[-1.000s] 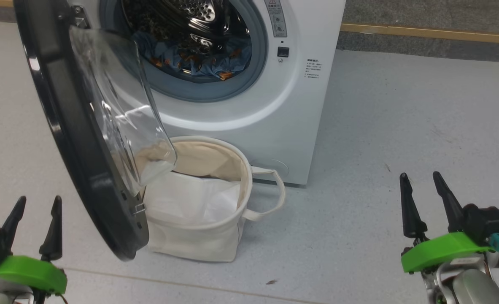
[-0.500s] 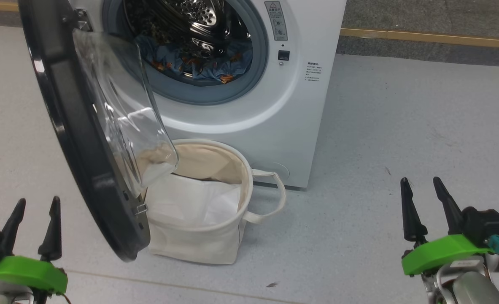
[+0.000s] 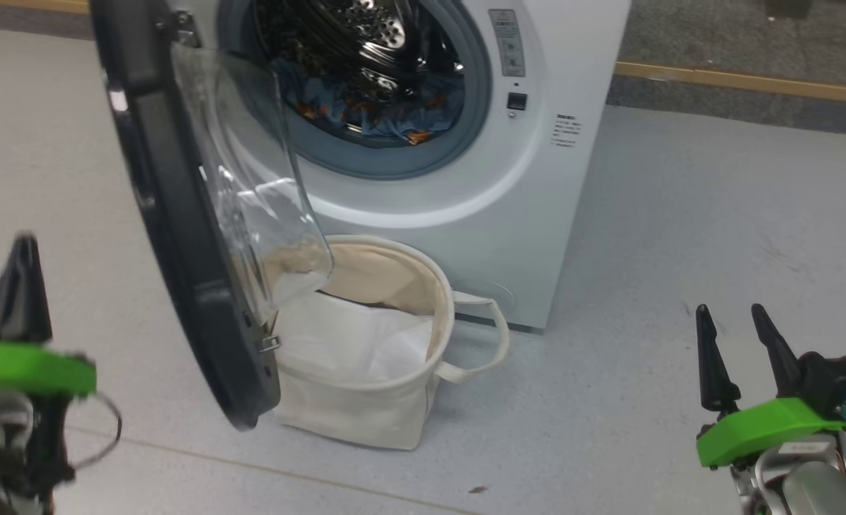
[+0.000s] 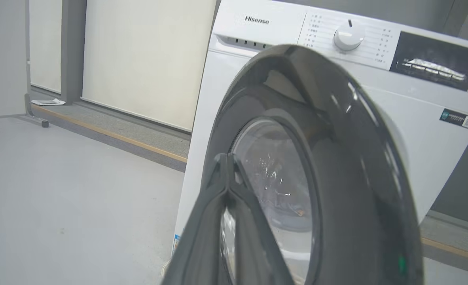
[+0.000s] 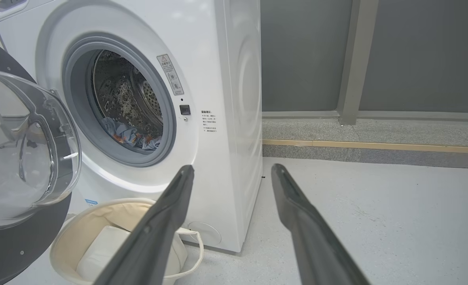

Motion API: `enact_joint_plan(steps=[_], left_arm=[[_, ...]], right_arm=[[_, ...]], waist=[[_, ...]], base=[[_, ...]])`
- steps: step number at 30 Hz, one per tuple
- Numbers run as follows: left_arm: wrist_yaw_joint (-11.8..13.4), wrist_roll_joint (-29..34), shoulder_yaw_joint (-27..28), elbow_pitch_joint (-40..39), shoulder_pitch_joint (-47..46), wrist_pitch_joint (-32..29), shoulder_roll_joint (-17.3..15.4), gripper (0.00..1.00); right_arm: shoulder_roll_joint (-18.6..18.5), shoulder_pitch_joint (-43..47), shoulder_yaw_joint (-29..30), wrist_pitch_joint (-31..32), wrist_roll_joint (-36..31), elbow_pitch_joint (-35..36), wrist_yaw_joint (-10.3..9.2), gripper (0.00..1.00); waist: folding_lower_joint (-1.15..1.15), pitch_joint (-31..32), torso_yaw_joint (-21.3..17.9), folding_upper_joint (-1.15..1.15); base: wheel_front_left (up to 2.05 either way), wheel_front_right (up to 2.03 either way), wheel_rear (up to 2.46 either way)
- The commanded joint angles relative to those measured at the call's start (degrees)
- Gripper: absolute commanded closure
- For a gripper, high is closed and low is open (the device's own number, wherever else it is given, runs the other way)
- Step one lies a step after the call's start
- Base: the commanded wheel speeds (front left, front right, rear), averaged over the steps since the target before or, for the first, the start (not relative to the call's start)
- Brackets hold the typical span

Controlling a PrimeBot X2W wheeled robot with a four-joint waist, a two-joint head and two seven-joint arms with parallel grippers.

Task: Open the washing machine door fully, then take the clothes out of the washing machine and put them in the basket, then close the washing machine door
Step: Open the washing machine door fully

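We see the washing machine [image 3: 537, 179] standing on the grey floor [image 3: 680, 229] with its round opening uncovered. The washing machine door [image 3: 179, 214] is swung out to our left, roughly edge-on to the head camera. Its black rim faces outward and its clear glass bowl bulges back toward the machine. The clothes [image 3: 380, 118], blue with orange-brown print, lie in the bottom of the steel drum just behind the grey gasket. The right wrist view shows them in the same place [image 5: 127, 136].

The basket [image 3: 351, 415] sits on the floor close against the machine's front, below the opening. The door's lower edge and glass bowl hang over its left side. A flat white folded sheet [image 3: 351, 343] lies inside it, and none of the blue fabric is there.

Our left pincer [image 3: 26, 250] is blurred at the left edge of the head view, on the outer side of the door. Its two fingers are pressed together at the tips and grip nothing. Its own camera shows the joined tips [image 4: 226, 158] in front of the door's glossy outer face [image 4: 356, 158].

Our right pincer [image 3: 730, 315] hangs at the lower right above bare floor, well apart from the machine. Its fingers are spread wide and empty.
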State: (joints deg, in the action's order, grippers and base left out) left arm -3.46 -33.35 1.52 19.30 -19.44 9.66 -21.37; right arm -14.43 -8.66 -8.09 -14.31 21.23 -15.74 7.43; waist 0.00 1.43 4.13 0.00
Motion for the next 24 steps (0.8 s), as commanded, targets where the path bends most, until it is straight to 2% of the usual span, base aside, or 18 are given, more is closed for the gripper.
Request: enact_joint_plan(steps=[1,7,13,18,24], left_arm=[[1.0,-0.7,2.3,-4.6,-5.0,-1.6,-1.8,1.00],[6.3,-2.3,-1.8,-19.8,-7.8,-12.4,2.1,1.00],[10.0,-3.3,-10.3,-31.4,-6.8,-21.9,7.9,1.00],[11.0,-3.0,-17.8,-34.1,-5.3,-25.2,12.5,1.00],[11.6,-2.1,-22.8,-29.7,-3.7,-22.9,15.9,1.00]], right_arm=[[-1.1,-0.7,-0.4,-0.7,0.2,1.5,0.06,0.00],[-1.1,-0.3,-0.4,-0.7,0.1,1.3,0.06,0.00],[-1.0,-0.6,-0.9,-0.7,0.0,1.4,0.06,0.00],[-0.9,-1.3,-1.0,-0.7,-0.1,1.9,0.06,0.00],[-0.4,-2.7,-1.5,-0.7,-0.6,2.5,0.06,0.00]], waist=[[0.00,0.4,1.1,0.00],[0.00,0.8,2.8,0.00],[0.00,0.2,3.5,0.00],[0.00,-1.2,3.9,0.00],[0.00,-3.5,3.6,0.00]], base=[[0.00,0.00,0.00],[0.00,0.00,0.00],[0.00,0.00,0.00],[0.00,0.00,0.00],[0.00,0.00,0.00]])
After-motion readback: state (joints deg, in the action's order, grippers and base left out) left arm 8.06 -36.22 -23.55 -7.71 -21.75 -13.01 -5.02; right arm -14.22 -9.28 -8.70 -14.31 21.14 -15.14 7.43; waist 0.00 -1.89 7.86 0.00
